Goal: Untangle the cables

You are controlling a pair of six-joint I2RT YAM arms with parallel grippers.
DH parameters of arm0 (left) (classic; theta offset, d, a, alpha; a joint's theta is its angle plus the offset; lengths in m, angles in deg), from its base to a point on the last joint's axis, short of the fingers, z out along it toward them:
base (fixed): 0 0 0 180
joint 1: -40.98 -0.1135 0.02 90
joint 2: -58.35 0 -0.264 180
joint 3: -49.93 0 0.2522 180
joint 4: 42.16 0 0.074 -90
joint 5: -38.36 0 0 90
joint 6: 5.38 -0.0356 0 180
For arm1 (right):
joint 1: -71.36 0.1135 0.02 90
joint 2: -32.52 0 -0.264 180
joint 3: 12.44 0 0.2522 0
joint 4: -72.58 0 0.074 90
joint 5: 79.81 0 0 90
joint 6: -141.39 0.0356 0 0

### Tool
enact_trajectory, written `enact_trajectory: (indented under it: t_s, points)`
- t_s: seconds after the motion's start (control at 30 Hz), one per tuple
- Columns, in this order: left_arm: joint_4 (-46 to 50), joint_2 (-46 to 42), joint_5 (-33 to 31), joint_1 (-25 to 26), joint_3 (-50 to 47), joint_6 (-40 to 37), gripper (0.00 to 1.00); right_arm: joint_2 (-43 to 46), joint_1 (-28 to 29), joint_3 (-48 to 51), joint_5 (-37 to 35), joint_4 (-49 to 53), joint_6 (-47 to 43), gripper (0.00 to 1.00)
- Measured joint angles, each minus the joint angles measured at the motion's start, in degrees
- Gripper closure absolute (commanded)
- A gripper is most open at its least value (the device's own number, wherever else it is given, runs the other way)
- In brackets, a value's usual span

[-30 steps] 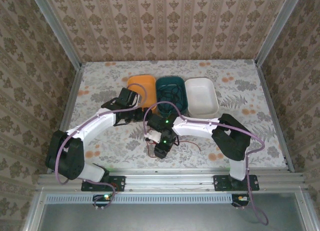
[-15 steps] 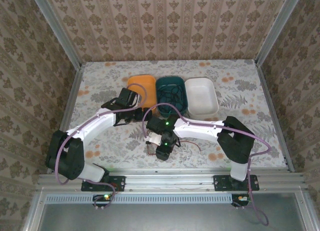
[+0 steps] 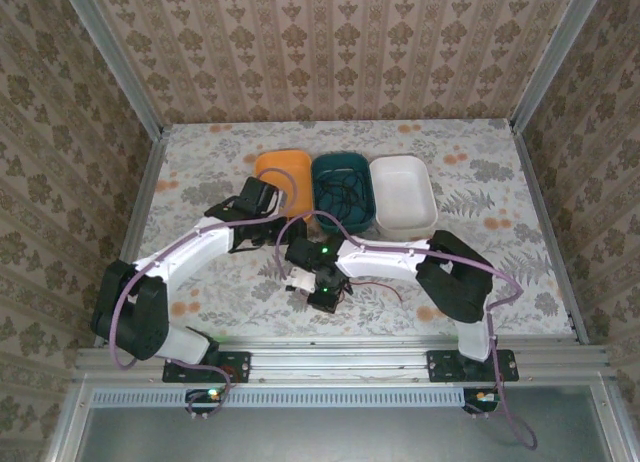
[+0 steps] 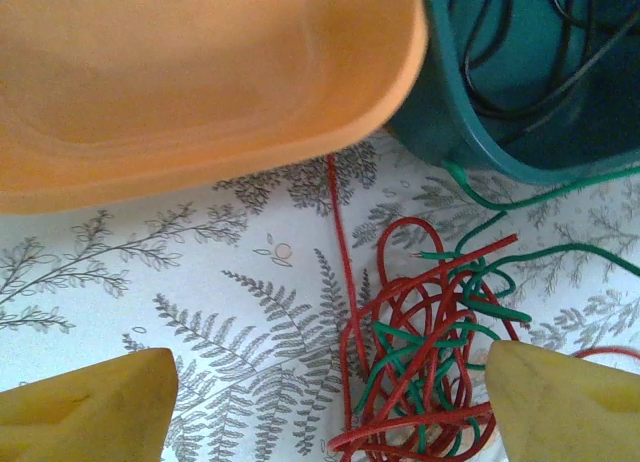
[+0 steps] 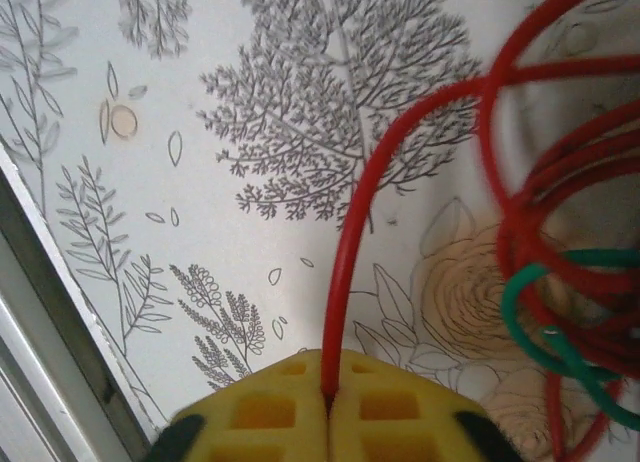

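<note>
The cables lie as a tangle of red and green cables (image 4: 430, 367) on the flowered table just in front of the trays. My left gripper (image 4: 330, 407) hangs open over it, one yellow finger (image 4: 95, 407) on bare cloth and the other at the tangle's right edge. A red cable (image 5: 350, 242) arcs up from the loops into my right gripper (image 5: 328, 397), whose yellow pads are shut on it. A green cable (image 5: 520, 312) weaves through those loops. From above, my right gripper (image 3: 318, 292) sits near the table's front, with a red strand (image 3: 378, 285) trailing right.
Three trays stand in a row at mid-table: an orange tray (image 3: 272, 166), a teal tray (image 3: 342, 163) holding black cables (image 4: 560, 42), and a white tray (image 3: 402, 194). The table's metal front rail (image 5: 45, 332) runs close to my right gripper.
My right gripper has closed on the red cable. The left arm has stayed put.
</note>
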Motion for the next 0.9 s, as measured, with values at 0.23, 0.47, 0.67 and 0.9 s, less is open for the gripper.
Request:
enact_trajectory:
  t_s: [0.23, 0.47, 0.67, 0.9]
  points:
    - [1.09, 6.19, 0.87, 4.50, 2.49, -3.87, 0.24, 15.87, -2.25, 2.86, -0.70, -0.68, 0.02, 1.00]
    - [2.71, 12.79, 1.18, 6.69, 5.66, -7.72, 0.24, 30.47, -7.82, 2.21, -2.29, -3.56, 1.27, 1.00]
    - [3.37, 15.19, 0.96, 6.99, 6.10, -9.53, 0.25, 40.94, -11.52, 2.16, -7.63, -12.76, 3.43, 1.00]
    - [3.41, 16.68, 0.11, 7.72, 6.08, -10.05, 0.25, 46.38, -13.94, 0.26, -17.14, -23.93, 3.28, 1.00]
